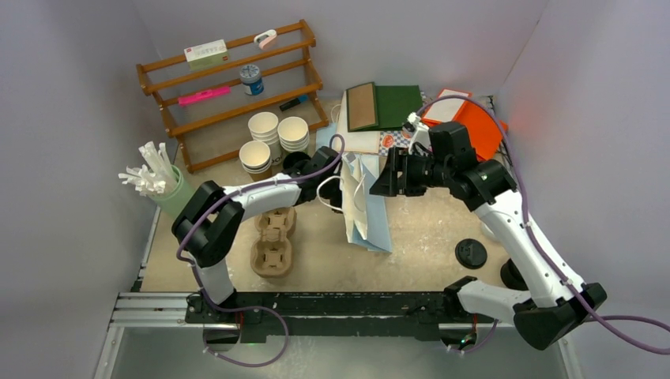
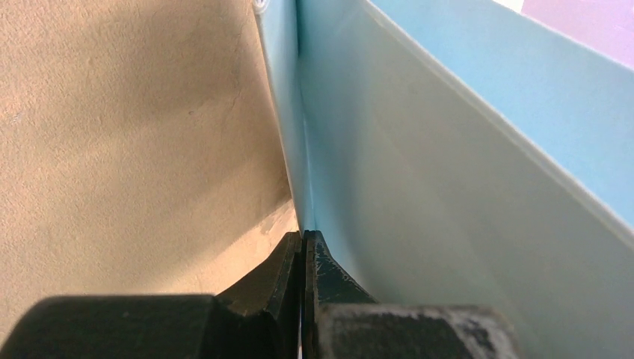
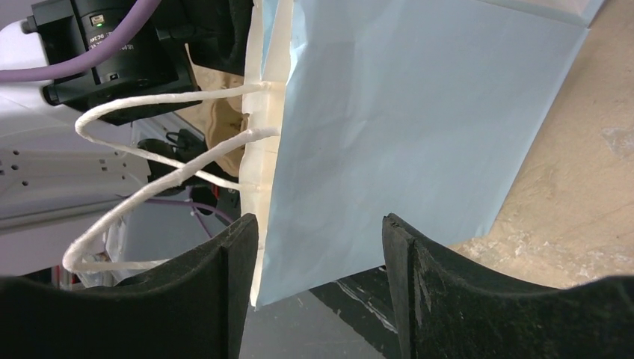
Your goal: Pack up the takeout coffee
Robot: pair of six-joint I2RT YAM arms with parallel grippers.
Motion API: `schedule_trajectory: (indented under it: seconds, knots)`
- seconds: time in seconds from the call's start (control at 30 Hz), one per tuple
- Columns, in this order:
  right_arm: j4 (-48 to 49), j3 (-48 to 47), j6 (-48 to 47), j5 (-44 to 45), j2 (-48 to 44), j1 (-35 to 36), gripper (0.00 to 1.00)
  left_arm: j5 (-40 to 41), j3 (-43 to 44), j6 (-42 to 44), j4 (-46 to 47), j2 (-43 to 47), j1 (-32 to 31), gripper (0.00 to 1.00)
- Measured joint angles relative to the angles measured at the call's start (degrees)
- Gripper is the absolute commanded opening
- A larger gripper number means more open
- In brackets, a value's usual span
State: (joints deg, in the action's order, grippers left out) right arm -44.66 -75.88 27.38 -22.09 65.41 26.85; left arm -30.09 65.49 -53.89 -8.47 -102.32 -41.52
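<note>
Reading labels: the white box (image 1: 205,53) with a green side on the top shelf of the wooden rack (image 1: 237,87) carries print too small to read, and so does the blue-capped jar (image 1: 251,79) 1 shelf lower.
Lettering on hardware: small white print on the black camera housing (image 3: 105,37) in the right wrist view is blurred beyond reading.
Bag faces: the pale blue paper bag (image 1: 371,221) shows plain blue paper and, around the mouth, cream paper.
Left fingers (image 2: 288,262): pressed together, pinching a thin edge of the bag's wall, which runs straight into the seam between them.
Right fingers (image 3: 224,269): spread wide and gripping nothing. The bag's blue side and rim show in the gap, and I cannot tell whether either finger touches the paper.
Bag position: on the table (image 1: 427,229) between the 2 arms, tilted, with its mouth and 2 white twisted handles (image 3: 149,101) turned toward the left arm.
Takeout coffee: I cannot tell where it is, as no view shows a lidded white cup clearly enough to place it.
Nearby: 3 stacks of lidless white cups (image 1: 276,134) stand in front of the rack. 1 cardboard cup carrier lies by the left arm. 1 black lid (image 1: 472,253) lies right of the bag.
</note>
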Motion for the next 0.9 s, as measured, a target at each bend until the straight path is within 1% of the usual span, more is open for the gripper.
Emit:
schedule_trajectory:
  seconds: [0.23,0.33,0.43,0.5,0.6,0.67,0.7,0.9]
  knots:
    - [2.0,0.3,0.1,-1.7,2.1,1.9,0.66,-0.2,0.7,0.5,-0.5,-0.3,0.5,0.00]
    - [2.5,0.3,0.2,-1.7,2.9,3.1,0.64,-0.2,0.7,0.6,-0.5,-0.3,0.7,0.00]
    - [2.5,0.3,0.2,-1.4,4.1,4.4,0.55,-0.3,0.7,0.6,-0.6,-0.3,1.0,0.00]
    - [2.3,0.2,0.4,-0.5,5.2,5.1,0.46,-0.4,0.7,0.6,-0.6,-0.3,1.1,0.00]
    - [1.6,0.2,0.9,1.6,6.4,5.6,0.23,-0.6,0.7,1.0,-0.7,-0.3,1.3,0.00]
    - [1.1,0.0,1.6,3.3,6.6,5.6,0.03,-0.6,0.7,1.0,-1.1,-0.4,1.5,0.00]
    - [0.9,-0.1,1.8,4.0,6.6,5.6,0.00,-0.6,0.7,1.0,-1.2,-0.4,1.6,0.00]
    - [-3.0,-4.5,4.2,10.0,6.6,5.6,0.00,-0.7,0.7,1.7,-2.1,-0.5,2.3,0.00]
